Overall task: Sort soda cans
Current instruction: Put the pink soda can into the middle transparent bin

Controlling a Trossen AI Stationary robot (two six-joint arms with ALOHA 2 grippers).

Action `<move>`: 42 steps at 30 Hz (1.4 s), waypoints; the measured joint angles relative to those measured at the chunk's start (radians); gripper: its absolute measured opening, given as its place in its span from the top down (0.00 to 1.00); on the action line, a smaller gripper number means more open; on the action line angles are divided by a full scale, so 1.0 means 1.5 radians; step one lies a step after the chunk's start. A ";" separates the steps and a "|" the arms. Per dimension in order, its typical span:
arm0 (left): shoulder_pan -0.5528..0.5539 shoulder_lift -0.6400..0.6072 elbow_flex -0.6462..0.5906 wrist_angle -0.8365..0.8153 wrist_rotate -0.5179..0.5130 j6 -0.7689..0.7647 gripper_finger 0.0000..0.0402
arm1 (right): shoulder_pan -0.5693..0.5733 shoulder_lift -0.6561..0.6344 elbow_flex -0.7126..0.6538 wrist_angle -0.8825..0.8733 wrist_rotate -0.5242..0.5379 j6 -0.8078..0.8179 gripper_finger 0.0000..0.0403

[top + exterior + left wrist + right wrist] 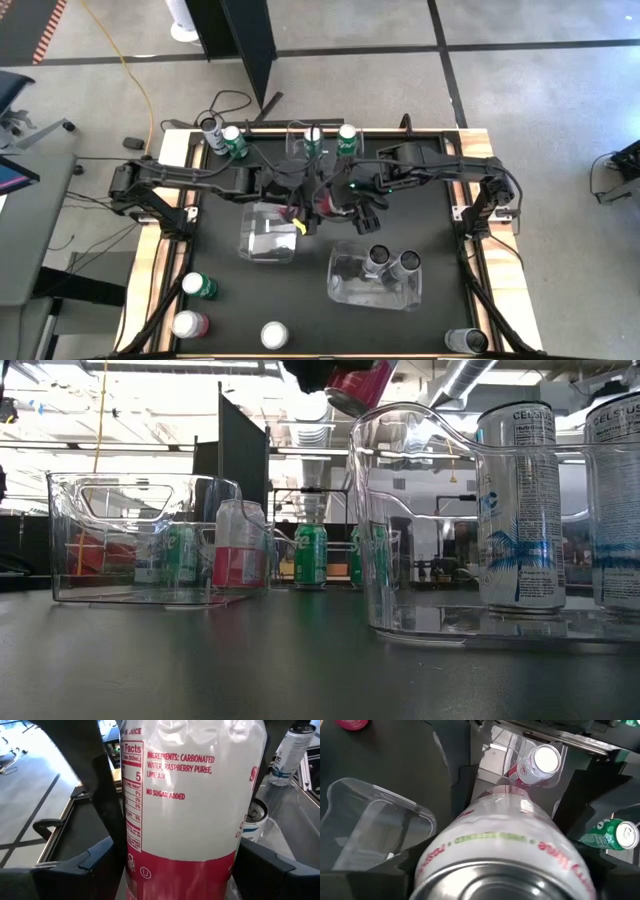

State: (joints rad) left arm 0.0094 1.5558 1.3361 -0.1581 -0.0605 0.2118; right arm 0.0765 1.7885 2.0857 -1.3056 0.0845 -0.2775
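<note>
Sorted: two silver cans (392,263) stood in the right bin (345,290); one red-pink can (538,762) in the left bin (252,245).
In transit: a red-pink can (190,795) was clamped by both pincers — left pincer (170,865), right pincer (495,865) — above the tabletop's (310,310) middle.
Remaining: green cans (345,137) at the far edge — others along the near edge.

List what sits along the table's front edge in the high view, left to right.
Green can → red-pink can → silver-topped can, colour hidden → silver can at the right corner.
</note>
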 joint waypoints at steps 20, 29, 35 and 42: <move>0.000 0.001 0.001 0.002 -0.004 -0.008 0.26 | 0.002 0.000 0.001 -0.009 0.058 0.028 0.01; 0.000 0.001 0.001 -0.002 -0.007 -0.014 0.26 | 0.002 0.000 0.001 -0.009 0.102 0.031 0.01; 0.000 0.000 0.001 -0.004 -0.007 -0.015 0.26 | 0.002 -0.001 0.001 -0.011 0.123 0.032 0.01; -0.001 0.000 0.002 -0.004 -0.007 -0.019 0.26 | 0.014 -0.001 0.001 -0.015 0.148 0.035 0.01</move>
State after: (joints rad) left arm 0.0086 1.5555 1.3392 -0.1646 -0.0711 0.1841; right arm 0.0981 1.7874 2.0872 -1.3285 0.3059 -0.2257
